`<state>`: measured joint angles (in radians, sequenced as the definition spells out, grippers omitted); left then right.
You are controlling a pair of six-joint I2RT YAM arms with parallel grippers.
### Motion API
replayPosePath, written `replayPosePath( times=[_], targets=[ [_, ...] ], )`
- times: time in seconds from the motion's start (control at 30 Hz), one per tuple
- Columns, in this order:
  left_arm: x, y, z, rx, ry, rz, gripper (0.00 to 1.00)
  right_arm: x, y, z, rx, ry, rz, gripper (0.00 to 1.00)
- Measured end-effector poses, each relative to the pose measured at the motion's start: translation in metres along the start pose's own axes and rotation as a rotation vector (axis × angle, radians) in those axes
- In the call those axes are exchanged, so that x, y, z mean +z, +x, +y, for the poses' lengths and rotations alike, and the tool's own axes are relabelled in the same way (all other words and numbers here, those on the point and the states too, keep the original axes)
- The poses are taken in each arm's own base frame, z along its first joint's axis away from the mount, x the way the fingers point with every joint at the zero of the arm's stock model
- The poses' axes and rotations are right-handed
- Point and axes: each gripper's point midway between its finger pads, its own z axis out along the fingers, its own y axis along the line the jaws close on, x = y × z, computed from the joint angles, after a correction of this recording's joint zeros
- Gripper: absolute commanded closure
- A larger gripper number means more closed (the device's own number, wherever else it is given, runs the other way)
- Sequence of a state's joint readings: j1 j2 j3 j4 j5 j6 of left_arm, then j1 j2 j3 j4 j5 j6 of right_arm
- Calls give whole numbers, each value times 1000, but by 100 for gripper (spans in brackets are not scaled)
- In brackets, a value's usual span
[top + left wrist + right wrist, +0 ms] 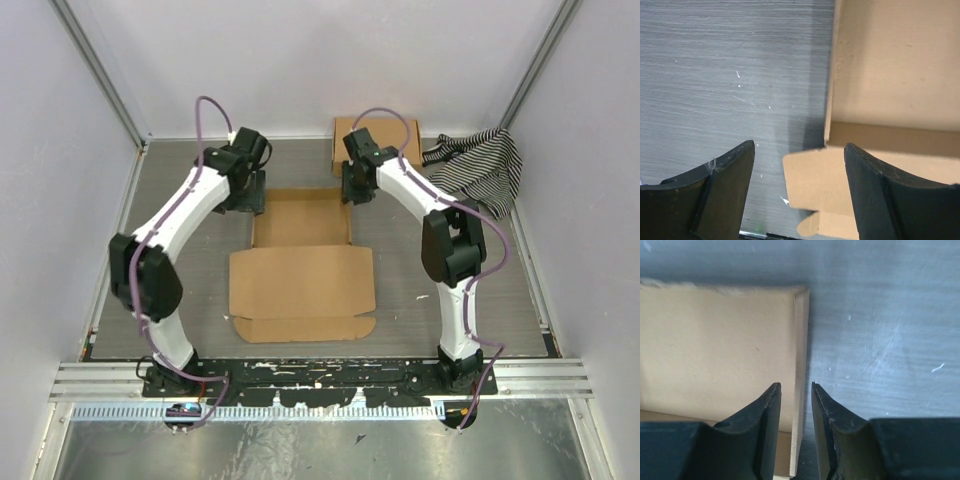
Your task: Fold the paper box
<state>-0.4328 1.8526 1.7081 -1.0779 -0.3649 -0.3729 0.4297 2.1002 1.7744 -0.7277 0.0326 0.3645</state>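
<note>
With left gripper (pixel 799 145) spread wide and right gripper (pixel 796 385) narrowly parted, the paper box's (pixel 300 280) 2 side walls should be released upright.

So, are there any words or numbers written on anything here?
None can be read. The paper box is plain brown, the other cardboard box shows no print, and the striped cloth has only stripes.
</note>
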Motion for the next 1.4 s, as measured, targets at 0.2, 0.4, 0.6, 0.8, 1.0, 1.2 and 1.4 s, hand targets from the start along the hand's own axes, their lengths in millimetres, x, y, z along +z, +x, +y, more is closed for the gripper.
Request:
replayPosePath(
  times=[0.2, 0.4, 0.6, 0.8, 1.0, 1.2, 1.4],
  targets=[
    [-59, 8, 10, -59, 138, -123, 23, -5, -58, 8, -28, -18, -119, 63],
    [-78, 37, 26, -89, 165, -145, 24, 30, -47, -3, -47, 21, -61, 63],
    [-85, 53, 34, -114, 170, -151, 25, 42, -32, -9, -50, 42, -11, 68],
    [-94, 55, 37, -137, 182, -168, 27, 44, -28, -14, -31, 64, -6, 89],
    [-105, 58, 39, -177, 205, -186, 27, 30, -5, -27, 115, 92, -19, 92],
    [-111, 59, 32, -209, 255, -182, 28, -3, 51, -39, 325, 91, 45, 68],
    [-113, 59, 23, -226, 303, -169, 31, -61, 85, -37, 368, 49, 97, 61]
  ],
)
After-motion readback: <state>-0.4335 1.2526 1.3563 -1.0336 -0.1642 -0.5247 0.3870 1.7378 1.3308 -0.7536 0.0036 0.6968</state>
